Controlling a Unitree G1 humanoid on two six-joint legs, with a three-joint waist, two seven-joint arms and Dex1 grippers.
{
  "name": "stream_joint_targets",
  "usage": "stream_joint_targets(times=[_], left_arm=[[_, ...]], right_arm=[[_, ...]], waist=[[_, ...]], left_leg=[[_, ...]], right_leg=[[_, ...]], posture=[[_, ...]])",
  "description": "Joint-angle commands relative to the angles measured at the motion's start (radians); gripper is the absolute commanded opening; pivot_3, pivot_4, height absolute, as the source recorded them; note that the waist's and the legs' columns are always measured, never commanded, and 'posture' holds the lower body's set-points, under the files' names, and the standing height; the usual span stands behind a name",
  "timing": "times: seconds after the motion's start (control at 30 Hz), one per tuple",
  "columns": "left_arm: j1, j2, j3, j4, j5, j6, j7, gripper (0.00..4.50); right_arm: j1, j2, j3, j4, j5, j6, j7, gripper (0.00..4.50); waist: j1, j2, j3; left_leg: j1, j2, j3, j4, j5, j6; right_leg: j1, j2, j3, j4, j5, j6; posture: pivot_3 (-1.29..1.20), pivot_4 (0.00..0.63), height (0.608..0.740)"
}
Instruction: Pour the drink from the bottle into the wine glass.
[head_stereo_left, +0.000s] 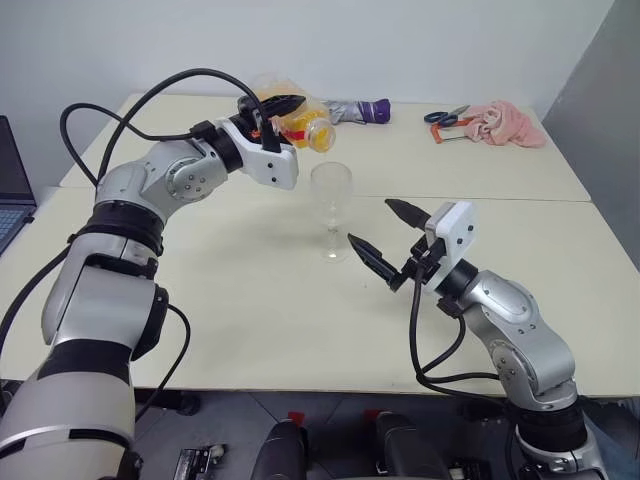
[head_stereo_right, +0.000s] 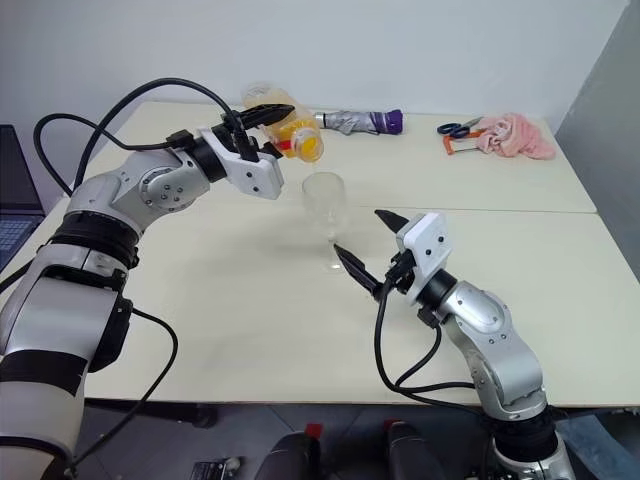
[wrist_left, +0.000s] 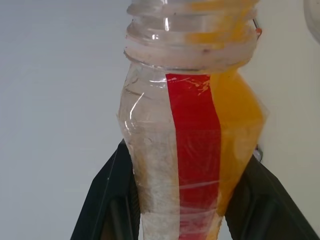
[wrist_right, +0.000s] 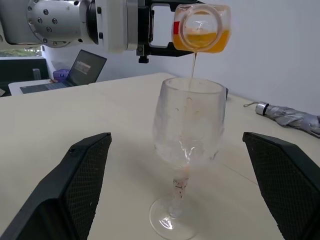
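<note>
My left gripper (head_stereo_left: 283, 110) is shut on the bottle (head_stereo_left: 300, 122), holding it tipped on its side above the table. Its open mouth hangs just over the rim of the wine glass (head_stereo_left: 331, 195). In the right wrist view a thin stream of the orange drink (wrist_right: 192, 62) falls from the bottle (wrist_right: 201, 34) into the glass (wrist_right: 188, 130). The bowl shows almost no liquid. In the left wrist view the drink (wrist_left: 240, 120) lies along one side of the bottle, beside its red label stripe. My right gripper (head_stereo_left: 370, 222) is open, its fingers (wrist_right: 85, 175) to the right of the glass, not touching it.
At the back of the cream table (head_stereo_left: 250, 300) lie a folded grey umbrella with a purple handle (head_stereo_left: 355, 110), scissors (head_stereo_left: 445, 116) and a pink cloth (head_stereo_left: 505, 122). A laptop (head_stereo_left: 12, 190) sits at the far left edge.
</note>
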Motion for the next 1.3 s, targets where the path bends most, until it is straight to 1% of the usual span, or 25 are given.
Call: stream_joint_targets(times=[0.03, 0.73, 1.3], left_arm=[[-0.054, 0.022, -0.002, -0.004, 0.014, 0.004, 0.055, 1.71], [-0.112, 0.031, -0.055, 0.057, 0.059, 0.013, 0.129, 1.71], [-0.142, 0.027, -0.094, 0.083, 0.092, 0.024, 0.175, 1.71]], right_arm=[[0.001, 0.008, -0.006, -0.045, 0.005, -0.015, -0.011, 4.50], [0.076, 0.031, 0.057, -0.075, -0.059, -0.091, -0.037, 4.50], [0.060, 0.063, 0.092, -0.066, -0.082, -0.085, -0.057, 4.50]], waist=[[0.000, 0.000, 0.000], [0.000, 0.000, 0.000], [0.000, 0.000, 0.000]], left_leg=[[0.000, 0.000, 0.000, 0.000, 0.000, 0.000], [0.000, 0.000, 0.000, 0.000, 0.000, 0.000], [0.000, 0.000, 0.000, 0.000, 0.000, 0.000]], right_leg=[[0.000, 0.000, 0.000, 0.000, 0.000, 0.000], [0.000, 0.000, 0.000, 0.000, 0.000, 0.000], [0.000, 0.000, 0.000, 0.000, 0.000, 0.000]], posture=[[0.00, 0.150, 0.740], [0.00, 0.150, 0.740], [0.00, 0.150, 0.740]])
